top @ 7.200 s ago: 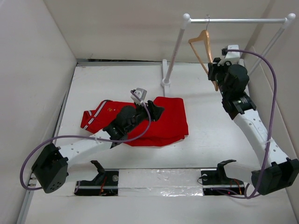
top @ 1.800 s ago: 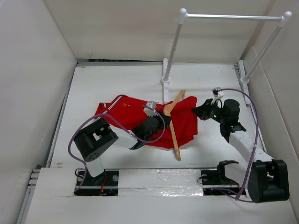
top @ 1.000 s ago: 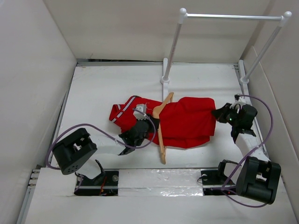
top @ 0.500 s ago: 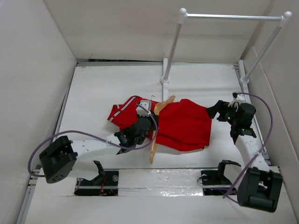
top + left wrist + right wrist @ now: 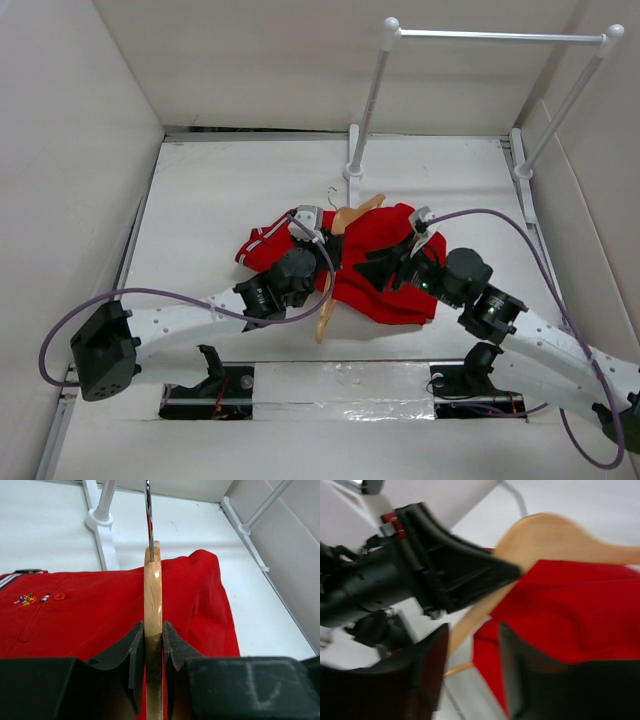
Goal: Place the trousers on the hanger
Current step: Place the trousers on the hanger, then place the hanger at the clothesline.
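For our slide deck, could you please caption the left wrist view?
Left gripper clamped on the wooden hanger, metal hook pointing away, red trousers showing on either side.

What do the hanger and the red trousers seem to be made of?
The hanger looks like pale wood with a smooth, slightly glossy finish, since light glints along its edge. Its hook seems to be thin, shiny metal wire. The trousers look like soft, matte red cloth that creases in gentle folds. The weave is too fine to tell.
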`<state>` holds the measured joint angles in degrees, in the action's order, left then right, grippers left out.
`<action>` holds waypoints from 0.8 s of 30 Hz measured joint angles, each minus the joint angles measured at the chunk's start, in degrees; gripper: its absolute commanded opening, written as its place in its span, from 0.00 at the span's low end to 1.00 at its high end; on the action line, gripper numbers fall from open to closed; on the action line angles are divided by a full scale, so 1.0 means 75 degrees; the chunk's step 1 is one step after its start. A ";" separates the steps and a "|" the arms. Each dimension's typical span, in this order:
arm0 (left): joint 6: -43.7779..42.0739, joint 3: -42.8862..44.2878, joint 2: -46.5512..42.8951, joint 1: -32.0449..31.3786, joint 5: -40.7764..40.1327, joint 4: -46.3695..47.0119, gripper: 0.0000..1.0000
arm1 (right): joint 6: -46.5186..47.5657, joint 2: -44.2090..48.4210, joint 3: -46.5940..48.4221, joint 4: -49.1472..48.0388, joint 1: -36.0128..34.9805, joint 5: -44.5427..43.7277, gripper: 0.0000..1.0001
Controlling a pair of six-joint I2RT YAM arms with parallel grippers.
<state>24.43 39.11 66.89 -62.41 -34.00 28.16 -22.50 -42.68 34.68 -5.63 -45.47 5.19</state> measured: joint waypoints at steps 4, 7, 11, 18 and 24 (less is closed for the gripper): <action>-0.0388 0.0341 0.0000 -0.0300 -0.0224 -0.0038 0.00 | -0.0408 -0.0408 0.0015 -0.0344 -0.1469 -0.1192 0.77; -0.0673 0.0746 0.0000 -0.0580 -0.0312 -0.0029 0.00 | -0.0615 -0.0863 0.0029 -0.0411 -0.2043 -0.1865 0.74; -0.0860 0.1029 -0.0093 -0.0705 -0.0271 -0.0015 0.00 | -0.0912 -0.1209 0.0026 -0.0752 -0.2404 -0.2506 0.70; -0.0880 0.1049 -0.0230 -0.0705 -0.0248 -0.0026 0.00 | -0.1067 -0.1437 0.0082 -0.1218 -0.2506 -0.2841 0.64; -0.0854 0.1093 -0.0242 -0.0688 -0.0239 -0.0055 0.00 | -0.1148 -0.1521 0.0122 -0.1378 -0.2509 -0.2993 0.62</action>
<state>18.02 47.31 65.08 -67.57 -35.79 27.75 -31.11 -54.08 35.59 -15.97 -64.29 -17.26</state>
